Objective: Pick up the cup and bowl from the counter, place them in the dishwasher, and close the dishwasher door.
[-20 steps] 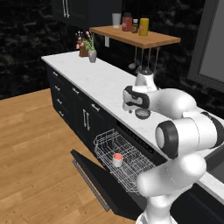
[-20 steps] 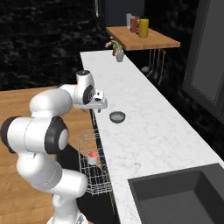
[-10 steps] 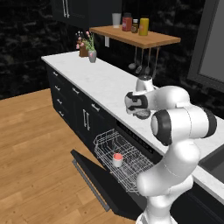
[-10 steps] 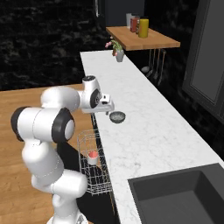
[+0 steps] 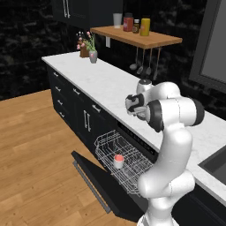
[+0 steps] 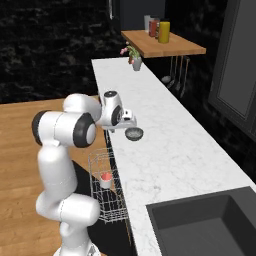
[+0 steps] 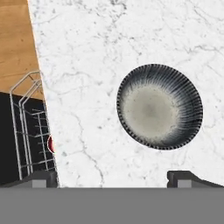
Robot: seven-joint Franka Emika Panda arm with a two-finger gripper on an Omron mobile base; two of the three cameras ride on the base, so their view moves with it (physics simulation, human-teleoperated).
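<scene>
While the cup (image 5: pixel 118 160) sits racked, the claw (image 7: pixel 113 177) hovers spread over the bowl (image 7: pixel 159 112).
Bowl rests near the counter's (image 6: pixel 165 145) front edge — just above the dishwasher (image 5: pixel 126 165) — handy for transfer.

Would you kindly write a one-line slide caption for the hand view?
Open pincer above the bowl on the marble counter, with the dishwasher rack at the left.

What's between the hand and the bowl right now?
Nothing: in the hand view, bare white counter separates the fingertips from the bowl, which lies just ahead, untouched.
</scene>
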